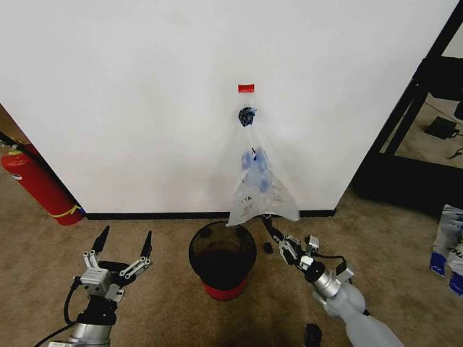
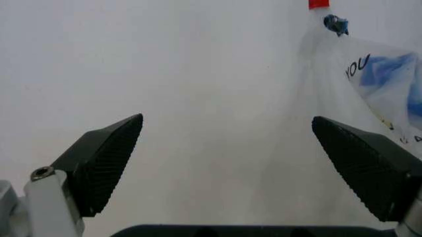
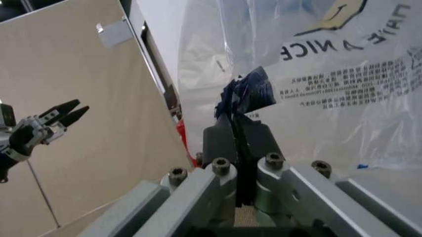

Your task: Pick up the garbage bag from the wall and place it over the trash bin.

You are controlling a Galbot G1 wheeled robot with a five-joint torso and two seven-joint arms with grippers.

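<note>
Right end effector (image 3: 240, 123) pinches garbage bag (image 1: 259, 184) (wall-hung) above trash bin (image 1: 222, 259); left end effector (image 1: 121, 247) spread.

The garbage bag (image 3: 329, 74) carries black lettering, mirrored through the plastic: "NICE" and smaller unreadable lines; the left wrist view shows "YOU" on it.

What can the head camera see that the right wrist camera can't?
Head view alone: the small round dark trash bin with a red base, the red tape strip, and the red fire extinguisher. Right wrist view alone: black lettering up close, with the right end effector pinched on a blue patch. Both: the thin translucent white garbage bag and the open left end effector.
</note>
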